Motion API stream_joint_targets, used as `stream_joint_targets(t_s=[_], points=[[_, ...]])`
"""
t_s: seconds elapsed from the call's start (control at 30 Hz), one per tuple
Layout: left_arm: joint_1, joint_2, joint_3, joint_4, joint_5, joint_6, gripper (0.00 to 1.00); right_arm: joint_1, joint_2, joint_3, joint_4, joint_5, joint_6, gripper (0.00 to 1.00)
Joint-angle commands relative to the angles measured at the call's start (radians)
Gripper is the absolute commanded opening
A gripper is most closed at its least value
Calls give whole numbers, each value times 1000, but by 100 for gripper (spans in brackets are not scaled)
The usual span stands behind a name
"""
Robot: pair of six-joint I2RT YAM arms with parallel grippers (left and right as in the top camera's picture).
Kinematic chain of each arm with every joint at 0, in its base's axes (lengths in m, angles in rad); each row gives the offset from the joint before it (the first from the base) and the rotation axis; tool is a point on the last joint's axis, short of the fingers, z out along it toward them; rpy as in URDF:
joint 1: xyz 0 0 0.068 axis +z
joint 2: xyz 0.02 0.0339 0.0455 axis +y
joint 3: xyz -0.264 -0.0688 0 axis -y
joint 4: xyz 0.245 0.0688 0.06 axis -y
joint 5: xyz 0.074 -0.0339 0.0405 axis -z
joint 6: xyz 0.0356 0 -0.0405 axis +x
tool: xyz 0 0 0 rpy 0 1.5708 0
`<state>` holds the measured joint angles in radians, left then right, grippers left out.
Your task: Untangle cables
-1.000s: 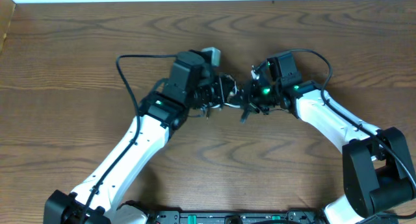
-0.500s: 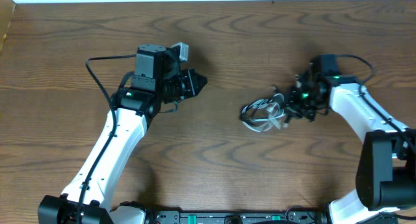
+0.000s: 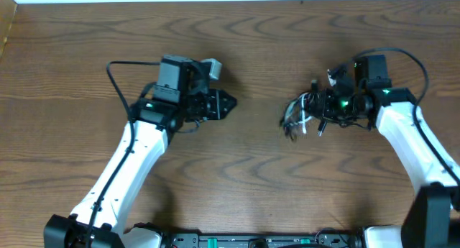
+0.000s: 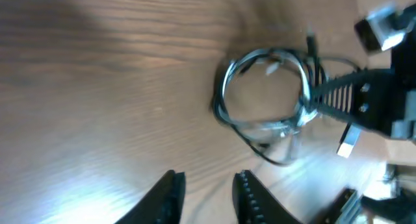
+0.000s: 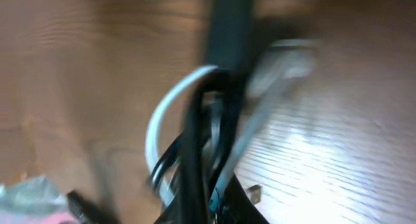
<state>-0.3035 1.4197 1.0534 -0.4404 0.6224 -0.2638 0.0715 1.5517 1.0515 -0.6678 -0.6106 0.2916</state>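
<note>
- Brown wood-grain tabletop (image 3: 237, 183), spread beneath the loose coil of thin black and white cables (image 3: 296, 115).
- Well to the left of the coil: left gripper (image 3: 228, 104), narrowly parted, gripping nothing, tips aimed at it.
- At the coil's right edge: right gripper (image 3: 322, 110), clamped tight on its strands.

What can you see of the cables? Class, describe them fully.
The cables are thin black and white cords wound together into one loose, roughly round coil, with a small silvery plug hanging off. The right gripper is shut on the coil's side, right of the table's middle. The left gripper stands apart. Whether the coil touches the wood is unclear.
</note>
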Motion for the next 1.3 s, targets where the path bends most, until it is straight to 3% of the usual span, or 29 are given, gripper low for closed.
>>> stream_joint_targets(t_s=[0.0, 0.23, 0.4, 0.67, 0.97, 1.27], points=[[-51, -2, 2, 23, 0, 43, 34, 4, -46, 0, 21, -201, -104, 1], [-111, -2, 2, 101, 9, 42, 38, 4, -47, 0, 20, -335, -236, 1], [-112, 18, 2, 203, 87, 14, 49, 4, -47, 0, -9, -402, -339, 1], [-131, 160, 2, 402, 343, -21, 53, 4, -47, 0, -82, -383, -396, 1], [-192, 301, 2, 531, 330, -105, 52, 5, -47, 0, -93, -383, -398, 1], [-222, 325, 2, 604, 266, -174, 52, 29, -47, 0, -96, -382, -398, 1]])
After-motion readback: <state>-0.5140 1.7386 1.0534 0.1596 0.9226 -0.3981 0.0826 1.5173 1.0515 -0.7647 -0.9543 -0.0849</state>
